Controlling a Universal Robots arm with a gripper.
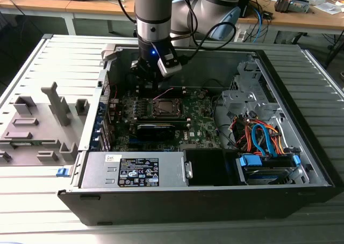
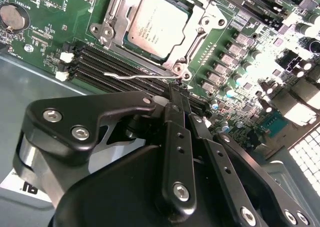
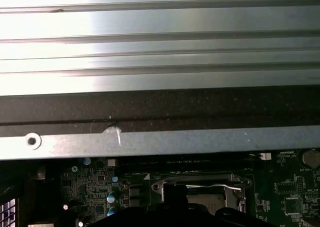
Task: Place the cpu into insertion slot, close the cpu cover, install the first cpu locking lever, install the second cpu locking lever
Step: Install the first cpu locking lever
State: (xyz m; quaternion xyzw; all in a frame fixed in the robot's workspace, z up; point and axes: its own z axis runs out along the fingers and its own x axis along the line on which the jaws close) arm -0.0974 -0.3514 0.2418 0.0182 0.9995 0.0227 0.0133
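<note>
The cpu (image 2: 157, 22), a dull silver square, lies in the insertion slot (image 1: 164, 108) on the green motherboard (image 2: 45, 42). The cpu cover (image 2: 206, 23), a silvery frame, lies down flat around it. A thin wire locking lever (image 2: 135, 77) runs along the socket's side, over the black memory slots (image 2: 100, 62). My gripper (image 2: 173, 89) is shut, its black tips right at that lever, close to the socket's corner. In the exterior view the gripper (image 1: 153, 78) hangs just behind the socket. In the first wrist view a black finger (image 3: 173, 197) stands in front of the socket (image 3: 200, 189).
The open computer case has a metal wall (image 3: 160, 142) close behind the gripper. A power supply (image 1: 134, 171) sits at the front, a drive cage with blue and orange cables (image 1: 263, 139) at the exterior view's right. A black expansion card (image 1: 156, 128) lies in front of the socket.
</note>
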